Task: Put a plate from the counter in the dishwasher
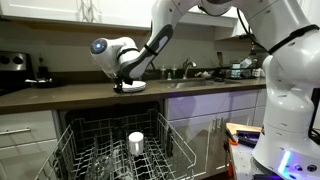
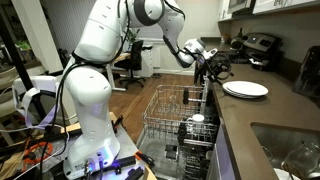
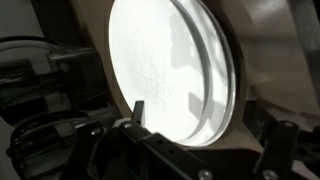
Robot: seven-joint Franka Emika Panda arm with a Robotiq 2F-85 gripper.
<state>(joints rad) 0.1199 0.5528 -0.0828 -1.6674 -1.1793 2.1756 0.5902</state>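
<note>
Legible markings: none.
No text, label or number reads on the plate [image 2: 245, 89], the counter [image 1: 60, 93] or the dishwasher [image 2: 165, 115].

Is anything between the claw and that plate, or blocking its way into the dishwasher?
Nothing visible separates the gripper from the round white plate. The dishwasher's grey wire rack is out, holding a white cup.

plate [image 3: 170, 70]: smooth, glossy white, ceramic look. surface [image 2: 243, 112]: dark brown, matt. dishwasher [image 2: 172, 112] racks: light grey wire.
</note>
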